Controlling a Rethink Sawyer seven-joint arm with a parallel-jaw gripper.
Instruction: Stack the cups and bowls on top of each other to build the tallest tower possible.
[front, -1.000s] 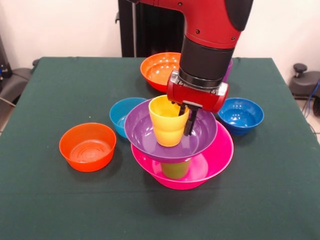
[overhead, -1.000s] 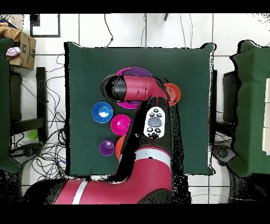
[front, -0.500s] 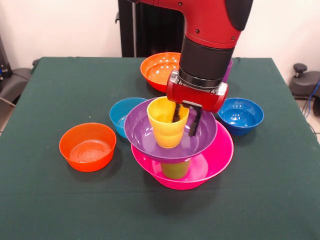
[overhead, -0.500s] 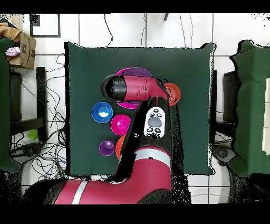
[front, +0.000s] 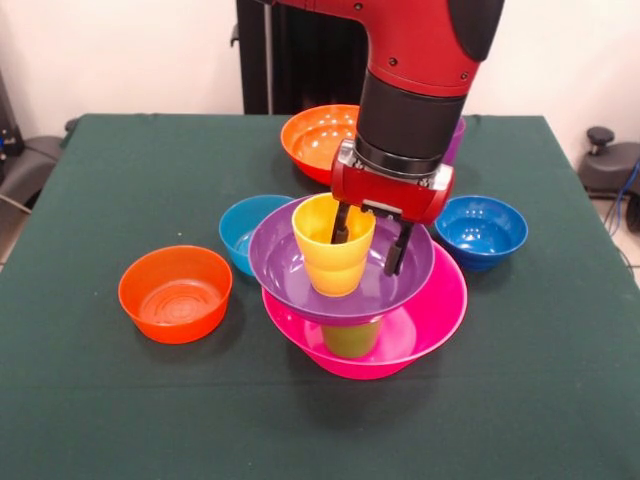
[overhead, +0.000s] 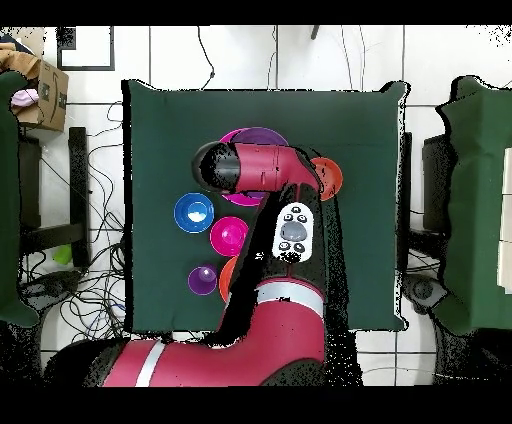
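Where the fingers stand: though the gripper (front: 370, 240) hangs right at the yellow cup (front: 333, 243), its fingers are spread apart — one dips inside the cup's mouth, the other hangs outside the wall on the dark blue side, neither clearly pressing.
Yellow cup: upright, seated in the big purple bowl (front: 290, 270), looking level from here.
The tower (front: 360, 300): big pink bowl (front: 440, 310) as base, lime green cup (front: 350, 340) inside it, purple bowl perched on that, yellow cup on top.
Step in hand, as I judge it: letting go of the yellow cup.
Doing it well: lift straight up — any sideways drag of the inner finger could tip the cup or rock the purple bowl on its narrow green support.
Loose pieces: small orange bowl (front: 175, 293), light blue bowl (front: 240, 228), dark blue bowl (front: 482, 230), big orange bowl (front: 315, 135) wait around the tower.
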